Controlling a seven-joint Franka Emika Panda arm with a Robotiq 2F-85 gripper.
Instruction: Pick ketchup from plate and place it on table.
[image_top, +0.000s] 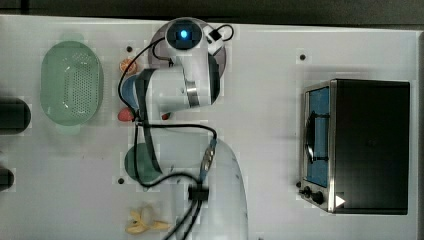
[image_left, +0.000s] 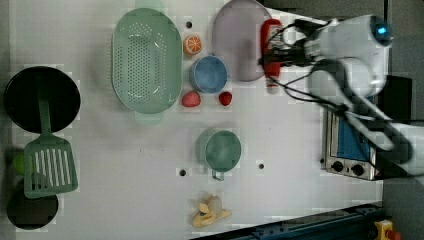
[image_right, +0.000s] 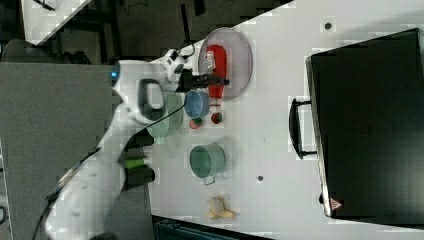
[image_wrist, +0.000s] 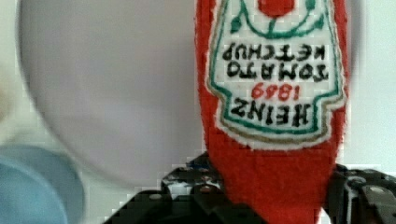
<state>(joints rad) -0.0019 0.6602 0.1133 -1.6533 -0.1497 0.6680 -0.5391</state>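
STEP: lift off plate | FINGERS: the gripper (image_wrist: 275, 196) is clamped on the slim red ketchup bottle (image_wrist: 273, 116) | ADVICE: bottle is best raised straight above the round lilac-grey plate (image_right: 239, 55), then lowered onto bare white table (image_right: 270, 130).

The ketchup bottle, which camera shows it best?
The wrist view: the ketchup fills it close up, label readable, with the gripper closed around its body. The left view and right view show the whole bottle at the plate's edge, partly crossed by the gripper.

Blue bowl (image_left: 209, 74), strawberries (image_left: 225, 98) crowd plate (image_left: 234, 45); bare table (image_left: 290, 135) toward oven (image_left: 347, 145).
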